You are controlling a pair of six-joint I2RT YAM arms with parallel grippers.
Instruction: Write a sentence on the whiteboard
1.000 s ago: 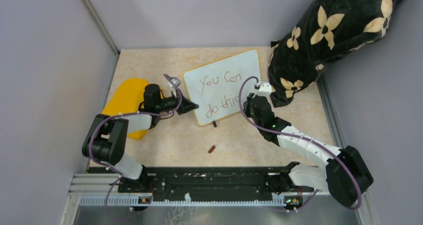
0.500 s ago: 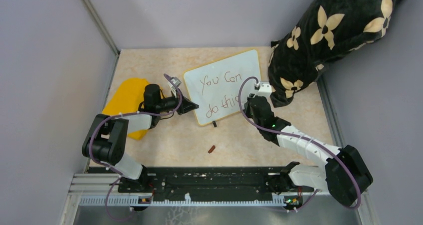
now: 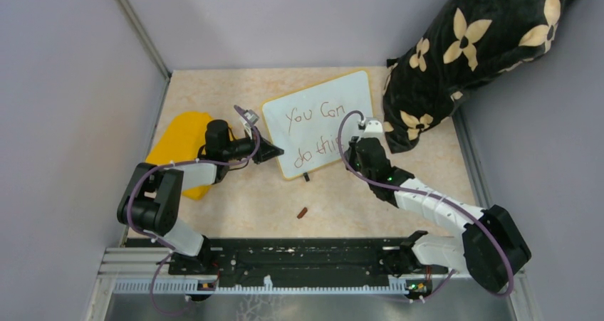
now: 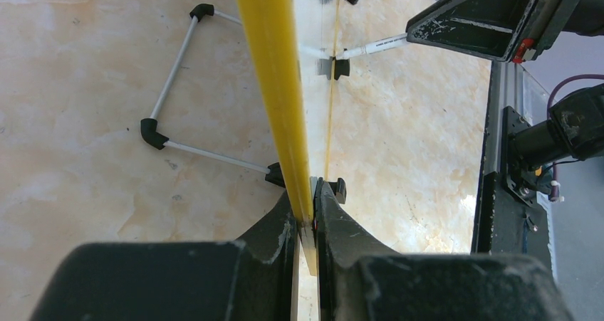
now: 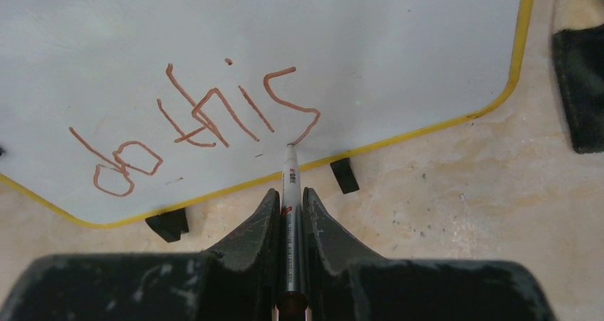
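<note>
the table [image 3: 235,193] carries a black flowered pillow [image 3: 470,43] at its far right corner. the whiteboard [image 3: 349,90] stands propped just left of it, toward the far edge. a yellow cloth [image 3: 178,139] lies by the left edge.

your left gripper [image 4: 306,200] is clamped on the board's yellow rim at its left side. your right gripper [image 5: 288,196] is closed around a marker [image 5: 289,175], whose tip sits at the tail of the last "s". the sentence [image 5: 206,114] looks complete to me, so the step is ending that stroke cleanly. lift the tip straight off the face with no sideways drag, and hold the left clamp firm so the board does not rock.

a small reddish cap [image 3: 303,212], probably the marker's, lies toward the near edge.

only the top view shows both lines, "you can" above "do this". only the right wrist view shows where the tip meets the letter. only the left wrist view shows the board edge-on, with the wire stand [image 4: 178,86] behind it.
</note>
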